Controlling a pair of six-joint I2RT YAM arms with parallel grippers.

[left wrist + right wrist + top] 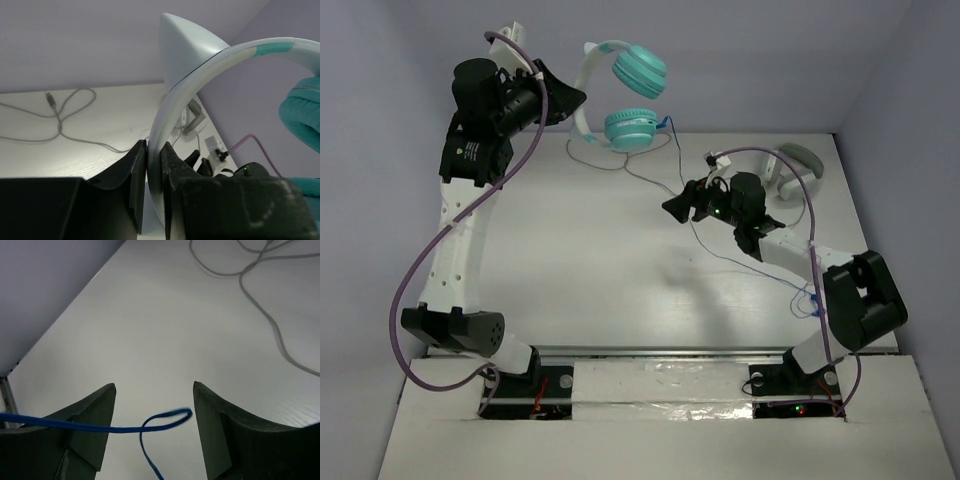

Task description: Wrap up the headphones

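Two arms share the work. The left end effector (154,167) is clamped on the pale headband (200,70) of the headphones (630,127) and holds them above the far left part of the desk (580,260), one teal cup above the other.

The right end effector (154,390) is open, fingers spread with nothing pinched. It hovers over the middle of the desk, pointing left. The headphones lie up and to its left, farther from the bases.

From the lower cup the thin blue cable (165,417) drops to the right end effector, then trails across the desk to a small tangle beside the right arm's base. In the right wrist view the cable crosses the gap between the fingers from side to side and forms a small loop there. I cannot tell whether it touches either finger.

My judgement is that the right arm, the nearer one, should close on the cable and carry it round the headband or cups while the left keeps them steady. The cable is thin and limp, so it may slip out before the fingers meet.

A grey cable (270,315) lies loose beyond, and grey headphones (795,165) sit at the far right.
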